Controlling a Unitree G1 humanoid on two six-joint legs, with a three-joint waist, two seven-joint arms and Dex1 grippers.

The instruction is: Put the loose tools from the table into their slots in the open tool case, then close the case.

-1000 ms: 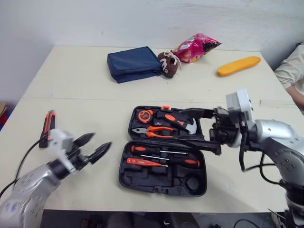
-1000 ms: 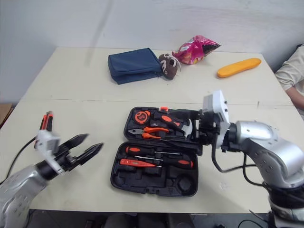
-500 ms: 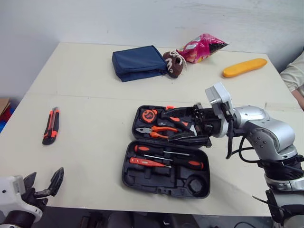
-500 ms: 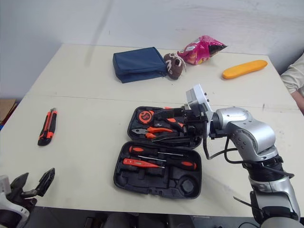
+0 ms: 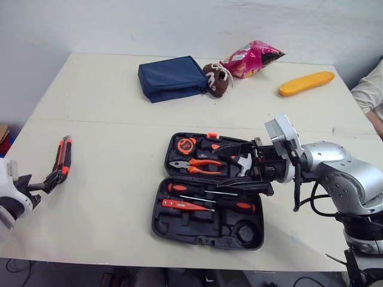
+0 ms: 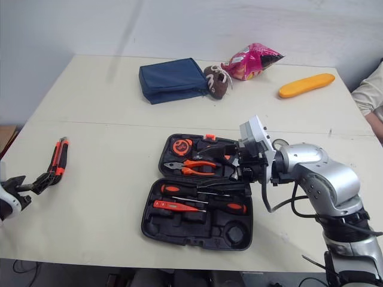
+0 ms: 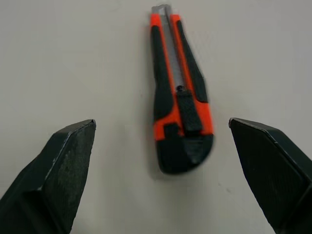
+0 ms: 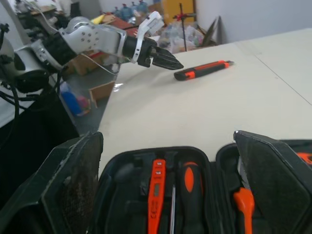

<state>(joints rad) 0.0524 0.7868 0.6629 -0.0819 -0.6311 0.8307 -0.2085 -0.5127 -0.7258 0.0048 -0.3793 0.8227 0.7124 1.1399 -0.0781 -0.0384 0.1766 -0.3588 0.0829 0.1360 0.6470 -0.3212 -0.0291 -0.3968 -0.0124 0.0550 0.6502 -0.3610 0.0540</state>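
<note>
Left gripper (image 7: 162,123): jaws wide, holding nothing. The utility knife (image 7: 178,112), orange and black, lies flat on the table (image 5: 108,107) ahead of and below the two fingers, about midway and touching neither. Its thick butt end lies just beyond and below the fingertips and its blade end points straight away from the jaws. The fingertips are low over the tabletop. Right gripper (image 8: 168,134): jaws also wide, nothing held, set over one end of the open tool case (image 5: 206,230). One finger is above each half, and the hinge line runs roughly between them. Looking along these jaws I see the orange tester (image 8: 156,197) and a black-and-orange screwdriver (image 8: 189,192) lying in their slots just ahead. Well beyond the case are the knife and the left gripper. In the half of the case farther from me are the tape measure (image 5: 184,145), pliers (image 5: 194,164) and hammer (image 5: 239,158), the hammer partly under the upper finger. The nearer half has the screwdrivers and tester in its far rows and dark moulded recesses along the near edge. The case lid is lying flat open. Well past the right jaws, along the far side of the table, are a blue pouch (image 5: 170,78), a small brown shoe-like thing (image 5: 215,79), a pink snack bag (image 5: 251,58) and a long orange object (image 5: 302,82). A person's sleeve (image 5: 368,89) shows at the table's right edge.
</note>
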